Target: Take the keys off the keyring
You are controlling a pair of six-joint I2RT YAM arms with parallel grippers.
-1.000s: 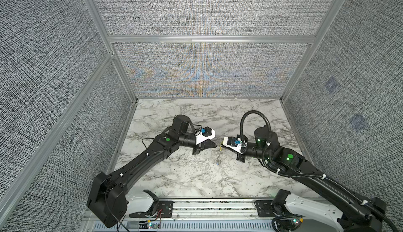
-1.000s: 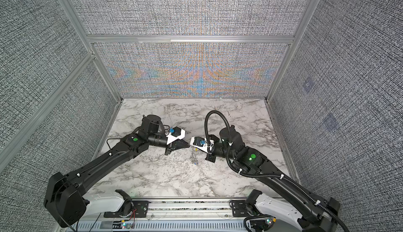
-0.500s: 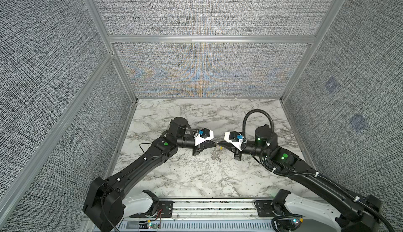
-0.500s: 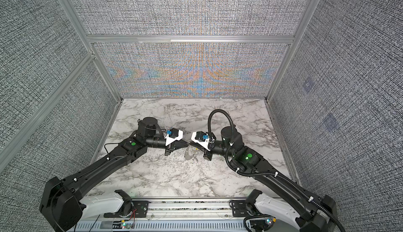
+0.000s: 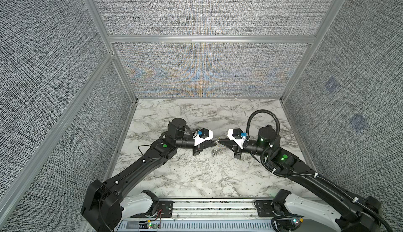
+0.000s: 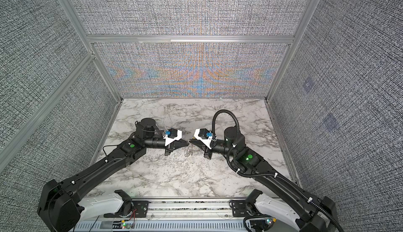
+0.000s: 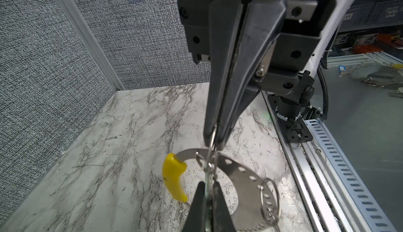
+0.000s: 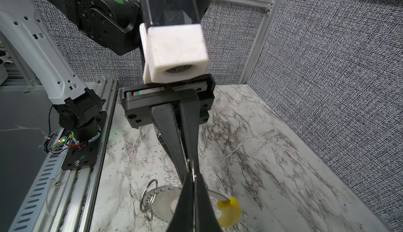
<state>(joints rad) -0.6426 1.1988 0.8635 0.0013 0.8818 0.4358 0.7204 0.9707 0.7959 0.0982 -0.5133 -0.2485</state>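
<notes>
The left gripper and right gripper meet tip to tip, each pinching the same thin wire ring. The keyring, a holed grey band with a yellow sleeve, hangs from it just below, over the marble table.

Nothing here can be read for certain. The keyring — a flat silvery metal band with a row of punched holes and a curved yellow plastic sleeve — carries a line of tiny stamped marks beside its holes, too small and blurred to make out. Two dark square patches on the grey woven wall panel and the green round dots on the black arms bear no legible lettering — no brand, number or label shows clearly.
</notes>
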